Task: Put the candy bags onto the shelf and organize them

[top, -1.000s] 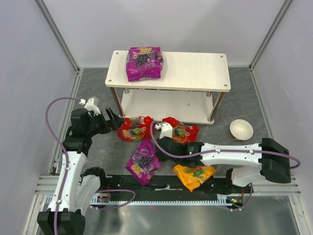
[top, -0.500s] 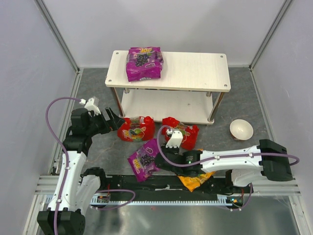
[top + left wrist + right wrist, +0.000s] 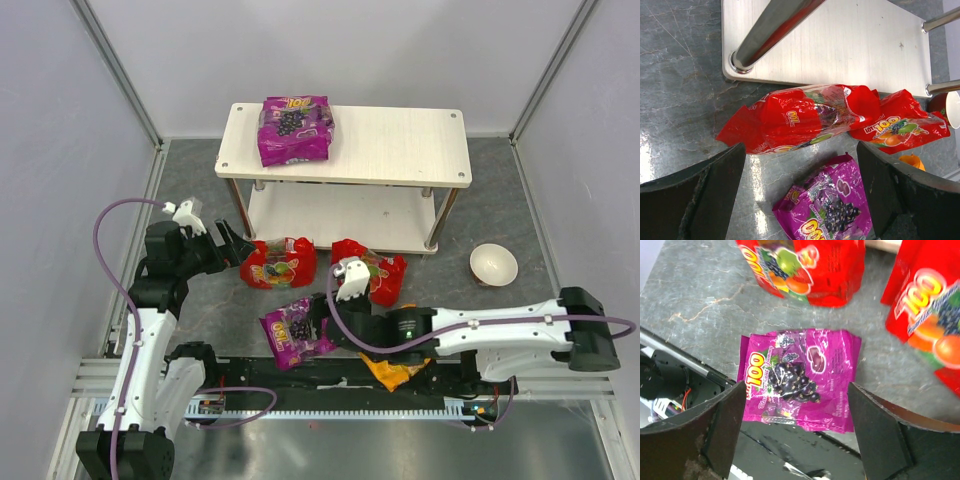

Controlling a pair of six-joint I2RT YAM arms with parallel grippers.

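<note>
One purple candy bag (image 3: 295, 130) lies on the top board of the shelf (image 3: 400, 145). On the floor in front of the shelf lie two red bags (image 3: 278, 263) (image 3: 372, 272). A second purple bag (image 3: 295, 332) lies at the near edge. An orange bag (image 3: 395, 372) is mostly hidden under my right arm. My right gripper (image 3: 318, 322) hovers open above the floor purple bag (image 3: 797, 380), one finger on each side and apart from it. My left gripper (image 3: 232, 243) stands open next to the left red bag (image 3: 800, 117), holding nothing.
A small white bowl (image 3: 493, 265) sits on the floor at the right of the shelf. The shelf's lower board (image 3: 830, 40) and a metal post (image 3: 770, 30) stand just beyond the red bags. A black rail (image 3: 670, 375) runs along the near edge under the purple bag's corner.
My right gripper has risen a little and opened, and now hangs over the floor purple bag, which has turned a little. The left arm is unchanged.
</note>
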